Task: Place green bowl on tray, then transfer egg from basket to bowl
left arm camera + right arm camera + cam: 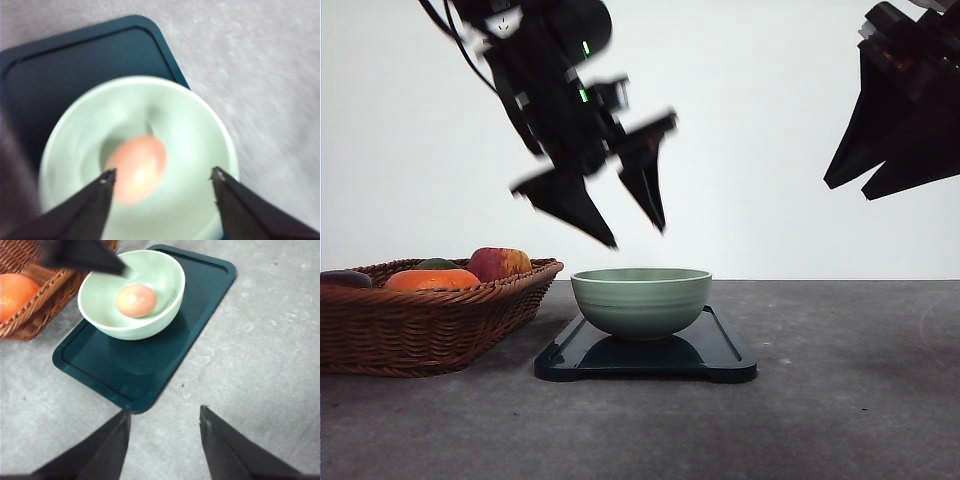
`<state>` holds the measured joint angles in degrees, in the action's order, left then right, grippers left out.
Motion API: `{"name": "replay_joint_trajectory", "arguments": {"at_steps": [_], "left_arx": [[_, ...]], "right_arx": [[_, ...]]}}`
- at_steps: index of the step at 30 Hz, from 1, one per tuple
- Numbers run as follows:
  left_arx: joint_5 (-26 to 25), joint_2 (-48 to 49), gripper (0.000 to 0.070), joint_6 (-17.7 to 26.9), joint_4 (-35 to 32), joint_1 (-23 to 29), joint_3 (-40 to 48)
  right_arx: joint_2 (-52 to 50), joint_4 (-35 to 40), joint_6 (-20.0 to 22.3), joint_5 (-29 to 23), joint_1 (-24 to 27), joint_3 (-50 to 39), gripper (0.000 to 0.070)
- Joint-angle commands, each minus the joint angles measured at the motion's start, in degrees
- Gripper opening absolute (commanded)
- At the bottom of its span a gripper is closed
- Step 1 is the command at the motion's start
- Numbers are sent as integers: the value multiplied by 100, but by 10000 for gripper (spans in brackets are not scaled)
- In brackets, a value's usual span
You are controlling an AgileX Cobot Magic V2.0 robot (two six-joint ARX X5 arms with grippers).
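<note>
The green bowl [640, 300] stands on the dark tray [725, 352] in the middle of the table. A tan-pink egg [136, 300] lies in the bowl's bottom, also the egg [136, 167] in the blurred left wrist view. My left gripper [638, 232] hangs open above the bowl [190, 130], holding nothing. High at the right, my right gripper [850, 190] is open and empty, well above the table beside the tray [150, 370]. The wicker basket [430, 325] sits left of the tray.
The basket holds an orange fruit [432, 279], a red apple [500, 263], a green item [437, 264] and a dark purple one [344, 278]. Bare grey tabletop [850, 380] stretches right of and in front of the tray.
</note>
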<state>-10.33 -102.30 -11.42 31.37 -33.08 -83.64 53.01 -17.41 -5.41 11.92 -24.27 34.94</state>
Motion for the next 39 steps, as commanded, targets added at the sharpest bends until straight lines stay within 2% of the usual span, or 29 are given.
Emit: {"name": "replay_joint_trajectory", "arguments": {"at_steps": [1,8,16,21,27,31,34,35,36,37,38,39], "left_arx": [[45,338,437,138,223,-26,-119],[184,1554,436,344,306,68,641],[350,3371,432,312,-370,326,2757],[348,4396,432,272,-352,618,3674],[348,5182,432,146,-126,919,4240],[348,5344,432,145,-97,956,4253],[345,5382,426,-45,55,950,4249],[344,5385,375,-95,102,946,4249],[344,5385,262,-92,134,944,4249],[344,5385,97,-65,160,944,4249],[344,5385,0,-40,173,944,4248],[346,5385,0,-20,167,944,4247]], "right_arx": [[37,26,-55,4,-31,22,272],[37,20,-55,7,-31,22,272],[37,22,-55,7,-31,22,272],[37,22,-52,7,-31,22,272],[37,22,-57,7,-31,22,272],[37,21,-56,12,-31,22,272],[36,27,-57,22,-31,24,272],[37,26,-57,22,-31,24,248],[37,20,-57,26,-33,24,193],[37,21,-53,25,-33,24,72],[37,35,-54,26,-33,24,5],[37,65,-63,31,-35,24,17]]}}
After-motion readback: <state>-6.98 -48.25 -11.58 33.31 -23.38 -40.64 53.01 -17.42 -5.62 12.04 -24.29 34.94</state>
